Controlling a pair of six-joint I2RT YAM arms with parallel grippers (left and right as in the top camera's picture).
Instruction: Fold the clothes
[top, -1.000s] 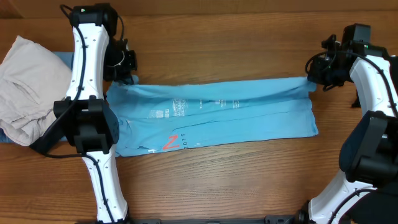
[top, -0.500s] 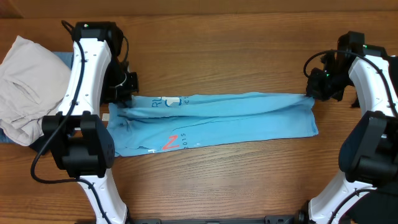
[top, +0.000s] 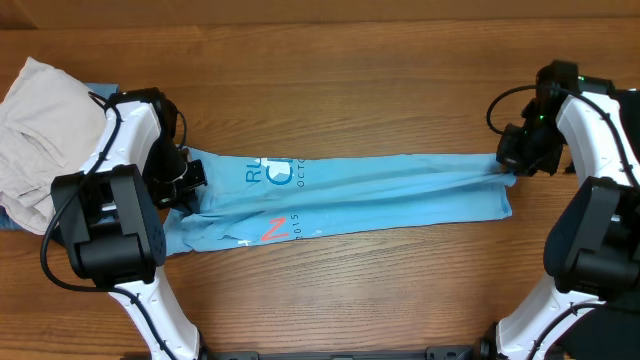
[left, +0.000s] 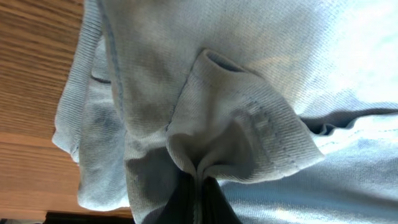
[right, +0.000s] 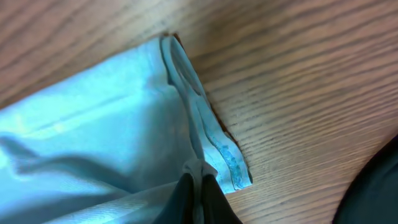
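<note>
A sky-blue T-shirt (top: 340, 198) lies stretched in a long band across the table, blue lettering and a red-orange mark (top: 273, 229) facing up. Its far long edge is folded toward the front. My left gripper (top: 186, 178) is shut on the shirt's left end, a bunched fold of blue cloth (left: 230, 134) pinched between the dark fingers (left: 214, 199). At the right end my right gripper (top: 510, 163) is shut on the shirt's far corner, whose hem (right: 205, 137) runs down from the fingers (right: 217, 205).
A heap of off-white clothes (top: 40, 120) sits at the far left over a blue garment (top: 100, 93). Bare wooden tabletop (top: 350, 90) spreads behind and in front of the shirt. Both arm bases stand at the front corners.
Both grippers have carried the shirt's far edge toward the front, and more of the blue lettering now shows. The left arm swung down beside the clothes heap.
</note>
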